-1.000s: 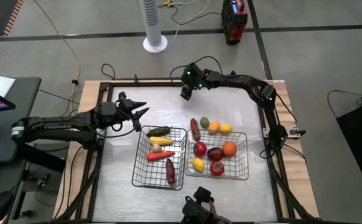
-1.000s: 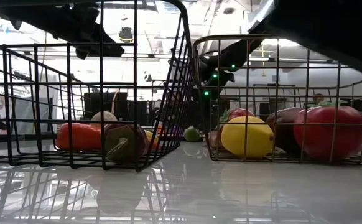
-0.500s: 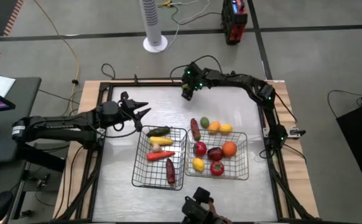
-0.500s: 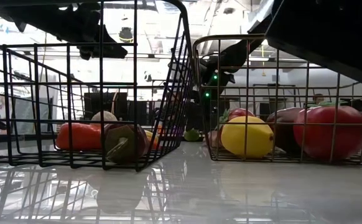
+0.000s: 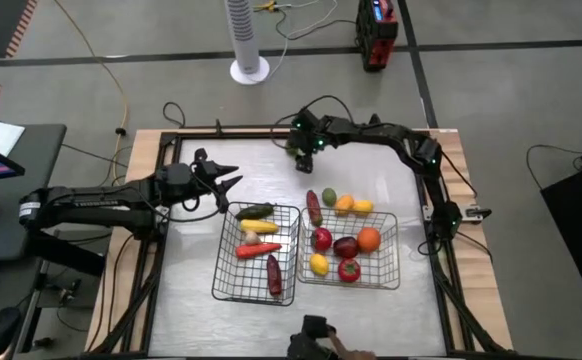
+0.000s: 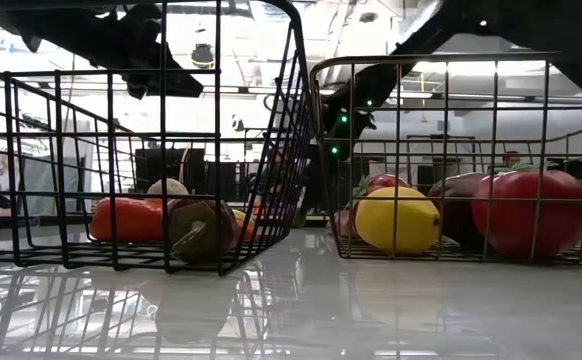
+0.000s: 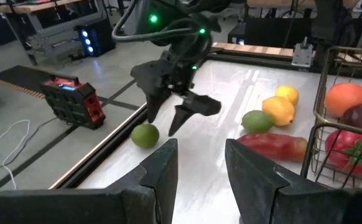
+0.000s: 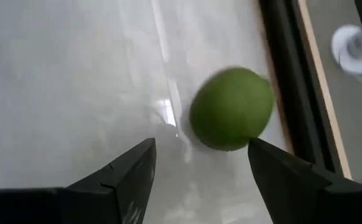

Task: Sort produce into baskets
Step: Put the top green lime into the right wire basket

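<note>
The glossy white table [image 5: 186, 262] carries two square wire-mesh baskets [image 5: 225, 272], one black and one brass-coloured, side by side: the left one holds long red, yellow and green produce [image 5: 258, 249], the right one round red, orange and yellow pieces. The right end effector [image 7: 180, 111], fingers spread, hangs near the far edge just beside a round green lime [image 8: 231, 109], without touching it. The left end effector [image 5: 227, 180], fingers slightly apart and holding nothing, waits beside the left basket's far corner.
</note>
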Tool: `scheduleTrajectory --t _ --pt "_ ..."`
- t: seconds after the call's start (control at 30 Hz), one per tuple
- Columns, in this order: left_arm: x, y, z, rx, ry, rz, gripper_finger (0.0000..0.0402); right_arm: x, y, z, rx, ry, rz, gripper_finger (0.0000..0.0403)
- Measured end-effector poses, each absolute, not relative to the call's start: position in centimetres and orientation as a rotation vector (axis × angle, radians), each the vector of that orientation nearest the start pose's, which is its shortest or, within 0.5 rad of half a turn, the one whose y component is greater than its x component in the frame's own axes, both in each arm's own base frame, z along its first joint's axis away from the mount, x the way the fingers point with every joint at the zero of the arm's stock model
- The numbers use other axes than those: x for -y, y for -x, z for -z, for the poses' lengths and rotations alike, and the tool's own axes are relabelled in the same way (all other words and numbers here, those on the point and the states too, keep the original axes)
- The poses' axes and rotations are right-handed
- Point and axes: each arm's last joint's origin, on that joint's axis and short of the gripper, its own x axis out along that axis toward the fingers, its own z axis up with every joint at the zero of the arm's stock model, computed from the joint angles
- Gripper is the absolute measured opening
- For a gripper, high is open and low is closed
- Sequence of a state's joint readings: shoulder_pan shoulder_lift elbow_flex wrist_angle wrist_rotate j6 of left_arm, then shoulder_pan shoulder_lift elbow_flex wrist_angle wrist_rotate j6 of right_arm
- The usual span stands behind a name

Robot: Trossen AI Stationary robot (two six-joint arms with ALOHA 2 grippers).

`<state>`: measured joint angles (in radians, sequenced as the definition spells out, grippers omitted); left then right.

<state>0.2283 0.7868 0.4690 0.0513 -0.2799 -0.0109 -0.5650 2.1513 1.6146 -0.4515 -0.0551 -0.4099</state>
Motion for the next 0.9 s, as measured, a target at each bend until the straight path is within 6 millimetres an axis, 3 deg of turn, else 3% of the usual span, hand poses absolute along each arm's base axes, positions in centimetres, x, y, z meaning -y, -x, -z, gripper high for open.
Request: scheduleTrajectory --t 0.17,0.27,0.5,0.9 --pt "-4.8 -17.0 -24.4 -0.286 0.003 -0.505 0.0122 22.5 -39.5 -19.4 -0.987 0.142 0.255 0.0282" --pt "-4.8 -17.0 -24.4 -0.286 0.004 -0.499 0.0122 22.6 -39.9 -20.1 -0.918 0.096 0.347 0.0282" --pt "-4.7 -17.1 -24.4 -0.281 0.017 -0.494 0.0122 24.7 -39.2 -19.1 -0.889 -0.044 0.465 0.0295" --pt "-4.7 -17.2 -24.7 -0.246 0.046 -0.476 0.0122 26.0 -39.0 -18.6 -0.835 -0.092 0.378 0.0295"
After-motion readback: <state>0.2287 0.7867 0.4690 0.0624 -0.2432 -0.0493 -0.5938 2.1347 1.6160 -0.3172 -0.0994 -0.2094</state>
